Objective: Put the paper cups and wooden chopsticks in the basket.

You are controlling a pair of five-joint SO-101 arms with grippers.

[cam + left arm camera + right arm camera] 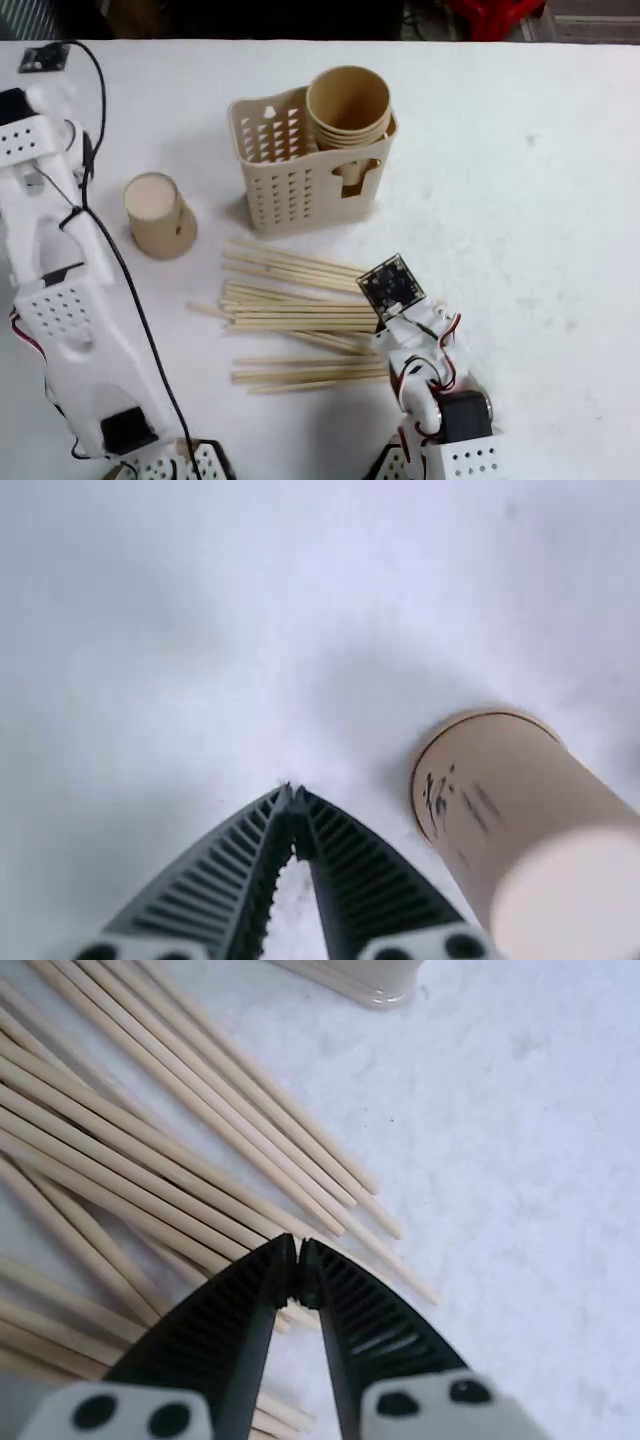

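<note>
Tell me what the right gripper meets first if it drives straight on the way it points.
Probably the wooden chopsticks lying right at the tips of the right gripper; its height above them is unclear.

We note left arm, left of basket: white perforated shell, black cable; right arm: red wires, black cam board.

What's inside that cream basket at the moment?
A stack of paper cups sits in one side of the basket. The other side looks empty; the walls cover its floor and the cups' lower parts.
</note>
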